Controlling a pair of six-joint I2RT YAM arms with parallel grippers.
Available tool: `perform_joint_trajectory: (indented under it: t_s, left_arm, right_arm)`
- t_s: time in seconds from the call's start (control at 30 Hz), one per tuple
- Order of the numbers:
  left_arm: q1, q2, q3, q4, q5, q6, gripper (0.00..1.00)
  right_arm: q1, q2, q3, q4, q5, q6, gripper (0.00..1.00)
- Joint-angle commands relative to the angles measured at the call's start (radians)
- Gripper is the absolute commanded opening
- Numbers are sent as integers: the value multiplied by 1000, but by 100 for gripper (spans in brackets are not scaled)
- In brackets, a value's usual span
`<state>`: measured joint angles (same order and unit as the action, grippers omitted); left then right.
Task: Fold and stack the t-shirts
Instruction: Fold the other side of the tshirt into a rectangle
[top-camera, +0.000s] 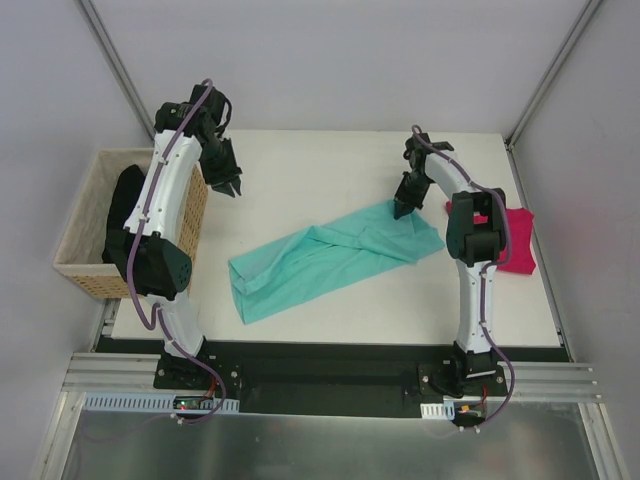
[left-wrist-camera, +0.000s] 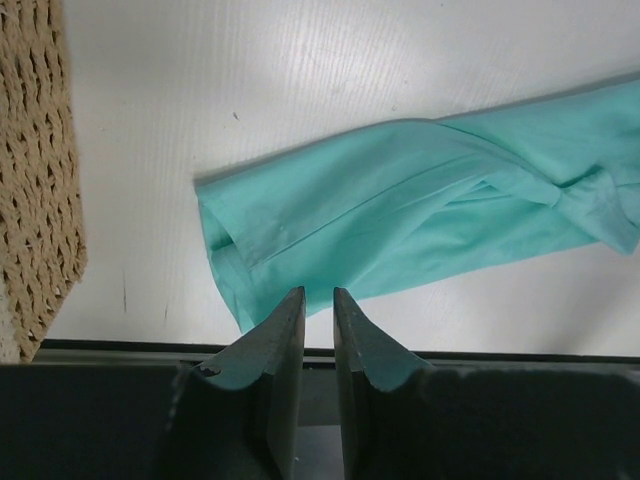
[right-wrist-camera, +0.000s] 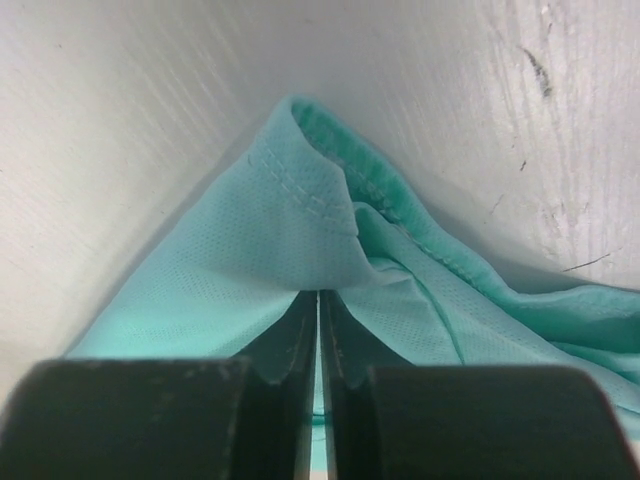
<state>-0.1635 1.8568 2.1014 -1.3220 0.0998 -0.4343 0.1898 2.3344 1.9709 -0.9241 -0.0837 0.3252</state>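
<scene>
A teal t-shirt (top-camera: 330, 255) lies bunched in a long diagonal strip across the middle of the table (top-camera: 320, 165). My right gripper (top-camera: 403, 208) is down on its far right edge. In the right wrist view the right gripper (right-wrist-camera: 318, 292) is shut on a raised fold of the teal t-shirt (right-wrist-camera: 250, 250) at a stitched hem. My left gripper (top-camera: 228, 185) hangs above the table beside the basket, its jaws a narrow gap apart and empty. In the left wrist view the left gripper (left-wrist-camera: 318, 290) is above the teal t-shirt (left-wrist-camera: 400, 210). A magenta t-shirt (top-camera: 517, 245) lies at the right edge.
A tan woven basket (top-camera: 85, 268) stands off the table's left edge with a black t-shirt (top-camera: 122, 210) hanging in it; the basket's wall (left-wrist-camera: 35, 170) shows in the left wrist view. The right arm's elbow partly covers the magenta t-shirt.
</scene>
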Motion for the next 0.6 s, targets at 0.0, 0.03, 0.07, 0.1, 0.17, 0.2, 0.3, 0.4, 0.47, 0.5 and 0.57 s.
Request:
perform_joint_trajectory:
  t_s: [0.0,0.03,0.07,0.1,0.17,0.2,0.3,0.4,0.47,0.5,0.57]
  left_arm:
    - [2,-31,-59,-94,-11,9,17]
    - [2,-30,-72,-89,-9,11,16]
    - [2,-30,-87,-80,-11,12,17]
    - [2,-27,-116,-74,-12,11,16]
    - [2,-28,-159,-42,-9,11,17]
    - [2,-28,-206,-30,-6,9,16]
    - [1,-19,-306,9,-6,2,17]
    - [1,-4,-395,42,-20,-14,15]
    - [1,1,-440,70,-9,-20,15]
    - [1,2,-481,98,-5,-21,15]
    - [-2,10,-515,118,15,-26,15]
  right_arm:
    - [-10,-26,71,-24,6,3,11]
    - [-10,-32,77,-24,-1,2,14]
    - [-10,-50,85,-22,-5,-3,16]
    - [-10,-66,97,-22,-8,-2,19]
    - [-10,-113,106,-12,-10,-8,25]
    - [-9,-128,123,-10,-8,-12,27]
    - [-12,-175,160,-30,-1,-29,29]
    - [-15,-217,197,-48,4,-44,29]
    - [-15,-257,198,-44,10,-57,30]
    - [-13,-270,197,-41,13,-61,30]
    - [-13,-297,192,-35,10,-66,30]
